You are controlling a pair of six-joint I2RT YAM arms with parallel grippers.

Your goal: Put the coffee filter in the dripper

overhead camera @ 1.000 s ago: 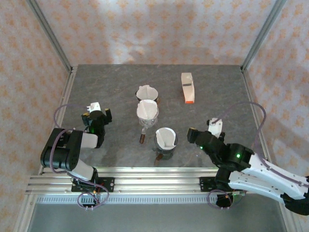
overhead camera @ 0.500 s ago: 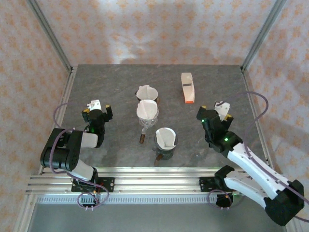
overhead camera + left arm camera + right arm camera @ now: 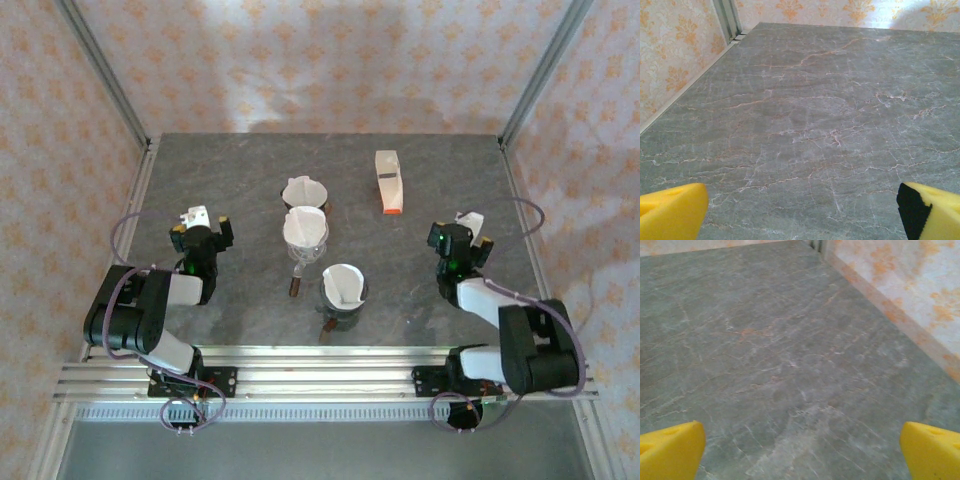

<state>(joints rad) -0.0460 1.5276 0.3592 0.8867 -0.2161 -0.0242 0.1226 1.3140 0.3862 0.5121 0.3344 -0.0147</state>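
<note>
Gaping empty at the near left, the left gripper (image 3: 200, 229) has its jaws spread wide. At the middle of the marble table (image 3: 230, 170) stand a far dripper (image 3: 304, 193), a middle dripper (image 3: 305, 235) and a near dripper (image 3: 343, 291), each with a white coffee filter (image 3: 345, 281) inside. To their right, the right gripper (image 3: 461, 239) also gapes, grasping nothing.
</note>
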